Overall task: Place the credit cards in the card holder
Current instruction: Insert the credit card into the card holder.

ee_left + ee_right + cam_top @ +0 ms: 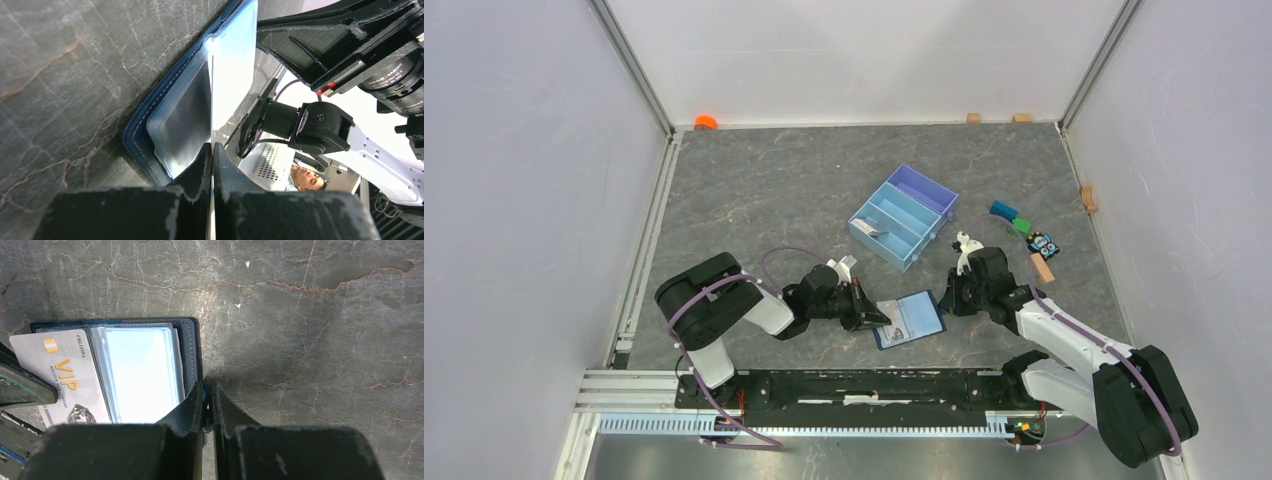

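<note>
A grey marbled counter [774, 190] fills the floor of a white-walled enclosure. Toward its back sits the light-blue and purple three-compartment tray [911, 213]. Nearer me, between my two arms, the navy card holder [916, 316] lies open with its clear pockets facing up.

My right fingers [207, 395] are pinched together on the holder's outer edge, pinning it to the counter. My left fingers [212, 155] are clamped on a pale VIP card [60, 370], which lies over the holder's far page. From my right wrist, its edge looks to be at that pocket's mouth. I can't tell whether it has entered the sleeve.

I judge the job less than half done. This card needs pushing fully home, and a second card [874, 231] lies in a tray compartment waiting to be fetched and filed.
</note>
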### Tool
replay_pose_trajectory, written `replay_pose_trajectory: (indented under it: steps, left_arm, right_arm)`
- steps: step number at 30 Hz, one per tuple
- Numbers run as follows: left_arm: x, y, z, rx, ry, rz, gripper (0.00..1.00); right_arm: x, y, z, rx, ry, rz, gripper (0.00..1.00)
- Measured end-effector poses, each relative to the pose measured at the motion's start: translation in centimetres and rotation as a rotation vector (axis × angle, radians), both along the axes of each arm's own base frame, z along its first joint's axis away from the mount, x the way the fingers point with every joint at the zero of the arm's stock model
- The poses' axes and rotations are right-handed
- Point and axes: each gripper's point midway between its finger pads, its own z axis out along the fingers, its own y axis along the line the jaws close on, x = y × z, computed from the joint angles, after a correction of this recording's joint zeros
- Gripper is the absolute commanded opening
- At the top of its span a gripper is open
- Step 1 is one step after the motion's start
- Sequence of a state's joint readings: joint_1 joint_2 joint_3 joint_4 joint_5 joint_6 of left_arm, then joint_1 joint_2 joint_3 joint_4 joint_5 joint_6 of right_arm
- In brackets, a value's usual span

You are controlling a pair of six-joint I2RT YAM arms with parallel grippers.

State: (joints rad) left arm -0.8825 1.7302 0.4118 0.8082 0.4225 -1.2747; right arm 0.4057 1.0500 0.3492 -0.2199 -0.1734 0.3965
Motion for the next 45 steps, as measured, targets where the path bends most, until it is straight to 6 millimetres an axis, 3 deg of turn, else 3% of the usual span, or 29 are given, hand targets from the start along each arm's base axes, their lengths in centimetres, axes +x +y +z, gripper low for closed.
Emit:
replay_pose_trajectory:
  steps: [15,45]
  left_arm:
    - [-0.7,-1.3,-1.2,-0.047,0.041,-0.002,0.02]
    - [-0.6,-1.8,-0.8,-0.09,0.086,0.013,0.02]
  right_arm:
    - [0.1,-0.3,0.0,-0.014,-0.006,-0.012,0.0]
    - [0.3,-0.6,0.0,-0.026,-0.013,-0.023,0.0]
